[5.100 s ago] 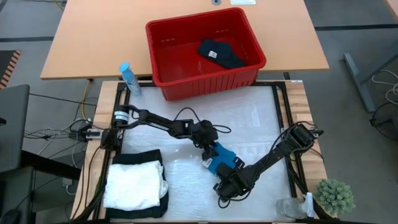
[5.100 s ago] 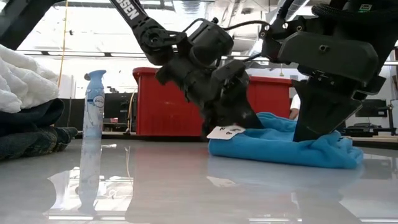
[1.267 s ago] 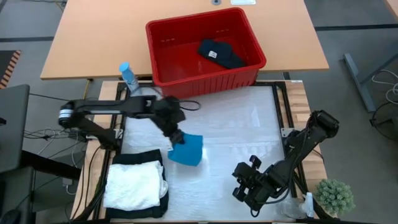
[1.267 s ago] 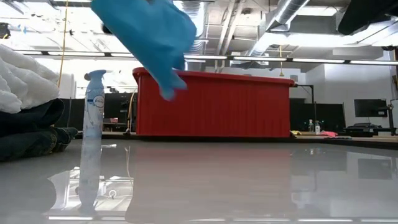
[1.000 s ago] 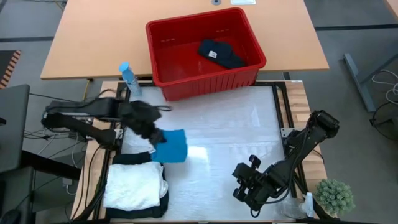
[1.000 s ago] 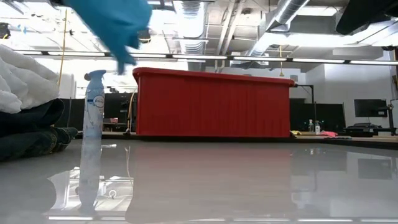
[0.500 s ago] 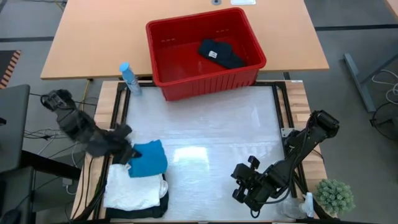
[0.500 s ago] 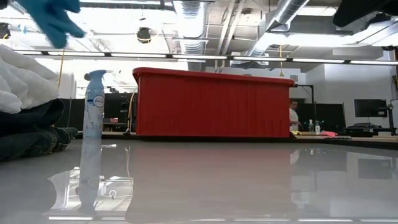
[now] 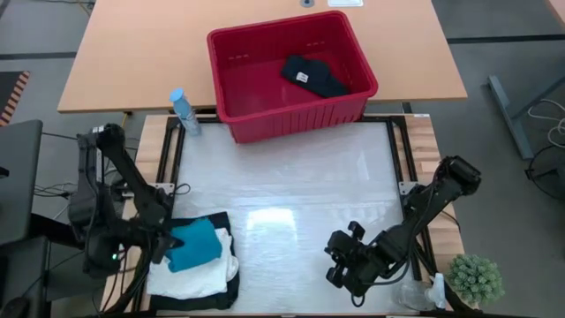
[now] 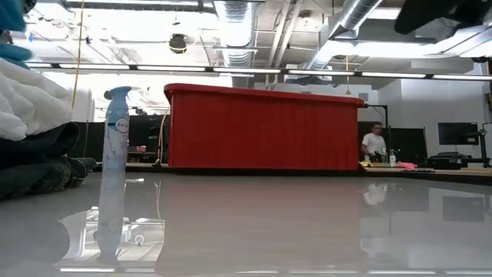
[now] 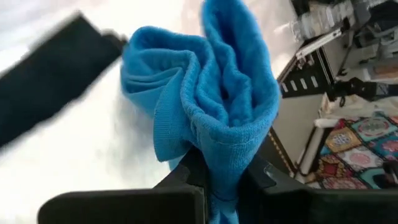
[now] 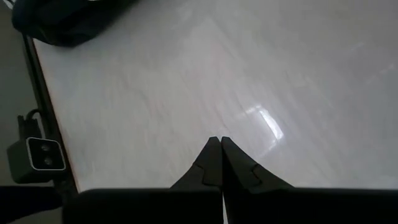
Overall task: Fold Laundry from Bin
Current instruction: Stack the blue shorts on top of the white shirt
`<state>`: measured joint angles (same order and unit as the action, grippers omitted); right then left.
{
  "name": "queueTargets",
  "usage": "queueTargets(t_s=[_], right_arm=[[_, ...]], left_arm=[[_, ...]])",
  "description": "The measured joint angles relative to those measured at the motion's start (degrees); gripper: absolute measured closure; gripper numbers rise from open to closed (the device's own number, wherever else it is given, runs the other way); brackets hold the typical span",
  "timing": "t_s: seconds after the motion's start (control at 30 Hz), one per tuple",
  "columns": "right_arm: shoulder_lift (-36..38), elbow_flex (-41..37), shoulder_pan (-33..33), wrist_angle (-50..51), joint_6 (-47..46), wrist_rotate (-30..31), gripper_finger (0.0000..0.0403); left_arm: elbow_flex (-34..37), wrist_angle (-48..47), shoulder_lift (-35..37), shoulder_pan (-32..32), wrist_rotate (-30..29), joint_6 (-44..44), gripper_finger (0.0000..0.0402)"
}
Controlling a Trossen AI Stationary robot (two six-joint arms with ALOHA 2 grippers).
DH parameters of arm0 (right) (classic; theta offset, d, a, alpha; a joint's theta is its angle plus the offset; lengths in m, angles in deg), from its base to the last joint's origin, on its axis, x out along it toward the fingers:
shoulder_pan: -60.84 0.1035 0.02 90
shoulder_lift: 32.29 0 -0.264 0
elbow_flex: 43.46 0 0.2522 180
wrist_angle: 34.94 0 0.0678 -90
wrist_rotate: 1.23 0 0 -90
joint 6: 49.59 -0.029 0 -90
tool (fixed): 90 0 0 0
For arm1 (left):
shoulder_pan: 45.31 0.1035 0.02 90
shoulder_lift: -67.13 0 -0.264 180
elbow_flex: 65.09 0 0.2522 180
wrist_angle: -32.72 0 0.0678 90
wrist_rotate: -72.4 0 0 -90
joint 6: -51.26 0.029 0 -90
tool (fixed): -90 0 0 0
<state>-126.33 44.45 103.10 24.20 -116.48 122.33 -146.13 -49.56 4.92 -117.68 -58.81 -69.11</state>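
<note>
We see the left arm bent back over the table's left edge, its links folded above the cables there, with the left gripper (image 9: 168, 245) raised high over the near-left corner. Its fingers (image 11: 194, 171) are pinched tight on a fold of the blue cloth (image 9: 194, 243), which bunches up past them in soft ridges in the left wrist view. From above, the blue cloth lies with its long axis roughly across the table, its free end reaching toward the table's middle, and it is held up over the white garment (image 9: 190, 274). Whether its free end touches the white garment or hangs just above it we cannot tell. The white garment lies folded on a black garment (image 9: 199, 221), whose edges show around it; the stack sits in the near-left corner of the table (image 9: 291, 194).

The right arm reaches in from the right edge, elbow out, forearm slanting toward the near side. The right gripper (image 9: 340, 265) is raised well over the bare surface near the front, well apart from the stack. Its fingers (image 12: 210, 163) meet tip to tip and hold nothing.

The bin (image 9: 291, 110) stands at the far edge, long axis across the table, with one dark item (image 9: 313, 77) inside near its right wall. A spray bottle (image 9: 183, 110) stands just left of the bin.
</note>
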Motion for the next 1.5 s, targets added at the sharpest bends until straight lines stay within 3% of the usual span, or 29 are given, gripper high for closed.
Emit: queueTargets(t_s=[0.3, 0.7, 0.8, 1.03, 1.17, 1.33, 1.5], right_arm=[[0.0, 0.0, -2.8, -5.9, 4.6, -3.4, 0.0385], [0.0, 0.0, -4.2, -8.7, 4.2, -6.5, 0.0385], [0.0, 0.0, -4.2, -8.6, 4.2, -6.5, 0.0385], [0.0, 0.0, -4.9, -9.7, 4.0, -6.5, 0.0385], [0.0, 0.0, -4.9, -10.7, 4.0, -6.5, 0.0385], [0.0, 0.0, -4.9, -11.4, 3.9, -6.5, 0.0385], [0.0, 0.0, -4.9, -11.8, 3.8, -6.5, 0.0385]], left_arm=[[8.0, 10.2, -2.0, -7.5, -1.3, -7.4, 0.0382], [8.1, 16.4, -2.2, -12.1, -5.6, -7.2, 0.0385], [8.7, 13.6, -2.3, -12.0, -4.6, -7.3, 0.0385], [15.0, 18.1, -2.3, -11.8, -2.4, -7.8, 0.0382], [17.9, 18.1, -1.7, -11.8, -2.3, -8.1, 0.0364], [21.0, 17.0, -0.3, -10.5, 4.6, -7.5, 0.0323], [21.2, 11.6, 1.1, -9.4, 6.5, -7.3, 0.0287]])
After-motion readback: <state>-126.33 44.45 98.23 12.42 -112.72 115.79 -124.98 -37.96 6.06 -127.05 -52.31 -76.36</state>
